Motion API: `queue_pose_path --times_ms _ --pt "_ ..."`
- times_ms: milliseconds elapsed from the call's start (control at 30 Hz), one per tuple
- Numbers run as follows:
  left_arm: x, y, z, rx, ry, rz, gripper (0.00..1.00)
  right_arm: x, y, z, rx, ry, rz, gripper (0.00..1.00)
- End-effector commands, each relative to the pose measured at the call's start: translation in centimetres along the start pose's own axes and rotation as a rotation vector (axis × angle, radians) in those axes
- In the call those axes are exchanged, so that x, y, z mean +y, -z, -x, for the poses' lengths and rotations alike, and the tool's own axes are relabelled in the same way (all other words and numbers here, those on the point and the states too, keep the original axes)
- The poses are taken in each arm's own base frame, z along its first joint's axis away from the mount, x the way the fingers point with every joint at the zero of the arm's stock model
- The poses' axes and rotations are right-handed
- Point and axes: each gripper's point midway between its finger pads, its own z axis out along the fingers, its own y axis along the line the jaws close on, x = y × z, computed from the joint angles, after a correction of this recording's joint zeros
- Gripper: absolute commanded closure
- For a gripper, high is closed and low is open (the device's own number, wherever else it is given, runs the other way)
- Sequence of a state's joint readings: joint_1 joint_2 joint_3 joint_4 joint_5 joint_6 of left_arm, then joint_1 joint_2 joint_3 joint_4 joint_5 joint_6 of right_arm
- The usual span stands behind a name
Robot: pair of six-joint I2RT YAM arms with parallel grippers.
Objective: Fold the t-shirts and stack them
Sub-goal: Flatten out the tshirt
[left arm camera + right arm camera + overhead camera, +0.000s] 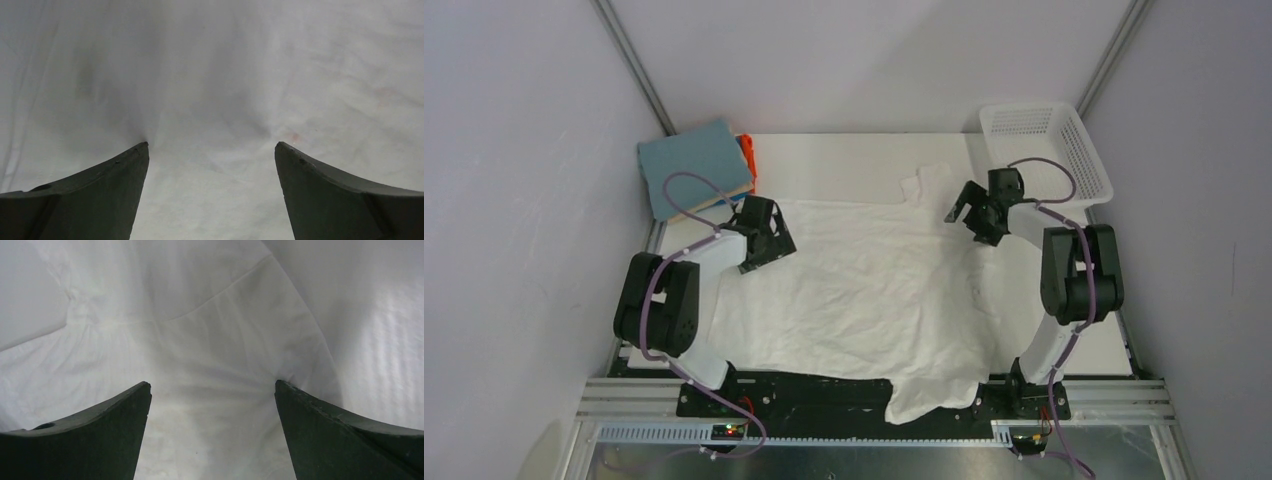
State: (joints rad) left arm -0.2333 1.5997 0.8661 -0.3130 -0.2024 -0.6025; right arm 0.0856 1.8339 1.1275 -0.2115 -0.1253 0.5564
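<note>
A plain white t-shirt [874,300] lies spread over the table, one sleeve hanging over the near edge. My left gripper [769,243] is open over the shirt's far left part; in the left wrist view both fingertips [142,150] press down on the white cloth [215,100]. My right gripper [969,212] is open over the shirt's far right part near a sleeve; its fingertips [145,390] press into the cloth [210,340]. A folded stack at the far left has a dusty blue-grey shirt [692,165] on top, with an orange one [746,155] showing beneath.
A white plastic mesh basket [1049,150] stands at the far right corner. Grey walls close in both sides and the back. The arms' bases sit on the black rail [824,392] at the near edge.
</note>
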Motion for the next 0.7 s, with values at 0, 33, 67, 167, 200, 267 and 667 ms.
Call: queue_pose_path --times_ms 0,33,67,167,200,267,667 --pt "-2.0 0.1 1.6 -0.03 0.03 -0.063 0.0 -3.5 1.5 -1.0 -0.001 -0.046 -0.09 0.02" --pt "-2.1 0.1 1.5 -0.025 0.03 -0.07 0.0 -3.7 1.7 -1.1 0.002 -0.049 -0.101 0.02" --pt "-2.2 0.1 1.5 -0.024 0.032 -0.072 0.0 -4.0 1.8 -0.9 -0.009 -0.054 -0.118 0.02" --pt "-2.5 0.0 1.4 -0.015 0.027 -0.085 0.0 -3.9 1.9 -0.4 -0.046 -0.049 -0.114 0.01" --pt "-2.5 -0.2 1.5 -0.013 0.026 -0.083 0.0 -3.8 1.9 -0.1 -0.055 -0.046 -0.11 0.01" --pt "-2.9 -0.4 1.6 -0.008 0.025 -0.088 0.0 -3.6 1.5 0.3 -0.067 -0.042 -0.104 0.01" --pt "-6.0 -3.7 4.5 0.047 0.059 -0.157 0.0 -0.7 -2.1 6.9 -0.085 0.026 -0.103 0.01"
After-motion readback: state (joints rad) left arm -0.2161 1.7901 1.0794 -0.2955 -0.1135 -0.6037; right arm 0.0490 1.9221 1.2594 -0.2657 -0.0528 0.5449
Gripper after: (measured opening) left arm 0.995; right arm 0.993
